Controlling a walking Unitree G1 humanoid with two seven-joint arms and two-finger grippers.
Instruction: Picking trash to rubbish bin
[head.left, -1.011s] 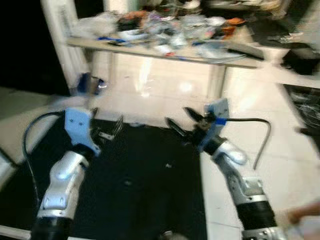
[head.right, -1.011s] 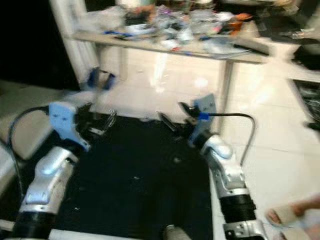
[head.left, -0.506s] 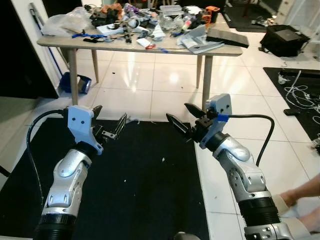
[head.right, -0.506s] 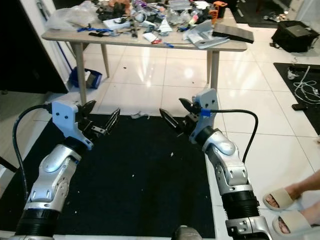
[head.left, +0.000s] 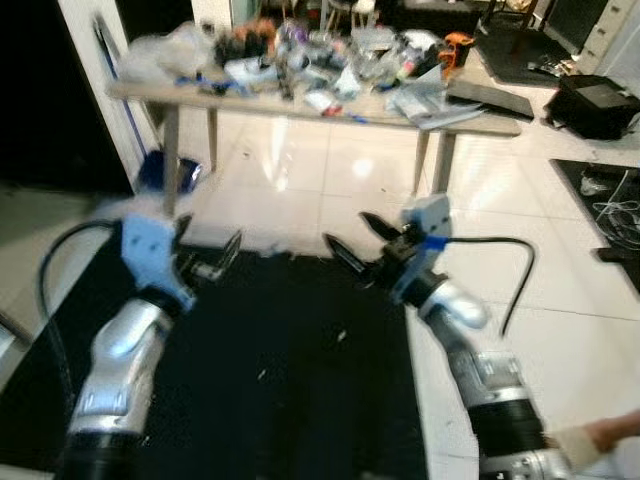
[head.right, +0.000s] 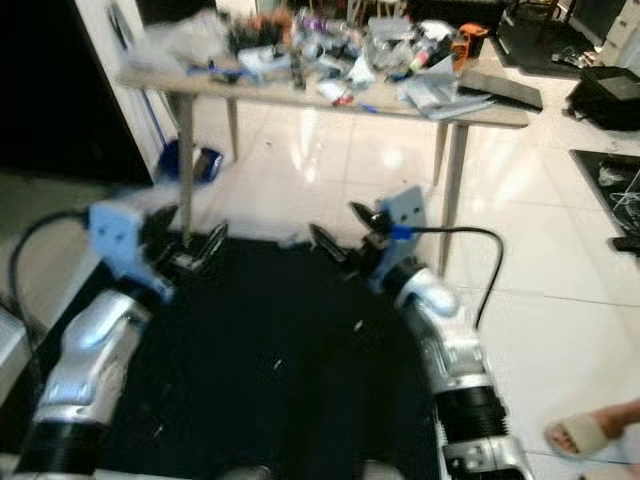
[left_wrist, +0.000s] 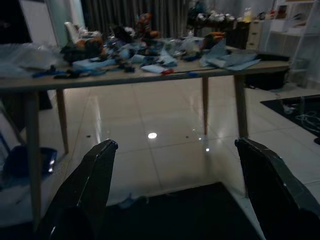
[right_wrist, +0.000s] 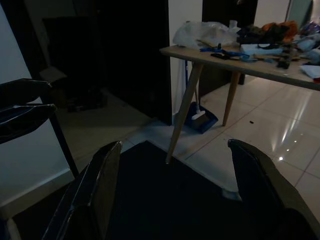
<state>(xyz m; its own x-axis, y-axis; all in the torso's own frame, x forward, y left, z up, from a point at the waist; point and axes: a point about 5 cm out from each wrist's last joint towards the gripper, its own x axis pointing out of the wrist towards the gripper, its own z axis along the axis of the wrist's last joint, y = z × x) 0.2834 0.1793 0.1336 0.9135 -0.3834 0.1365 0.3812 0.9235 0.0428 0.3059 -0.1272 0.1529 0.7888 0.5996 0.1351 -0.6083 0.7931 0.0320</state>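
Step in hand: the robot is approaching with nothing picked up; by my reading it is searching for trash, since both arms are reaching forward over the black mat (head.left: 300, 380) with nothing in them.
Left gripper (head.left: 208, 262): it is hovering above the far left part of the mat, fingers spread wide, holding nothing; the left wrist view shows open floor between its two fingers (left_wrist: 90, 185).
Right gripper (head.left: 352, 245): it is hanging over the far edge of the mat, fingers also wide apart and empty.
Trash: small pale scraps (head.left: 340, 337) are lying scattered on the mat, and a crumpled whitish bit (left_wrist: 125, 201) is sitting on the tiles just beyond the mat's far edge; blur is making their material impossible to tell.
Table (head.left: 300, 100): it is standing beyond the mat on the white tiled floor (head.left: 560, 300), its top crowded with bags, papers and oddments.
Blue dustpan (head.right: 198, 162): it is resting on the floor by the table's left leg.
Rubbish bin: I cannot make one out.
Person: a foot in a pale sandal (head.right: 590, 435) is showing at the right edge.
Next move: probably choosing one scrap, bending lower and bringing one open gripper down around it; the scraps look thin and flat, so pinching them off the mat may be fiddly.
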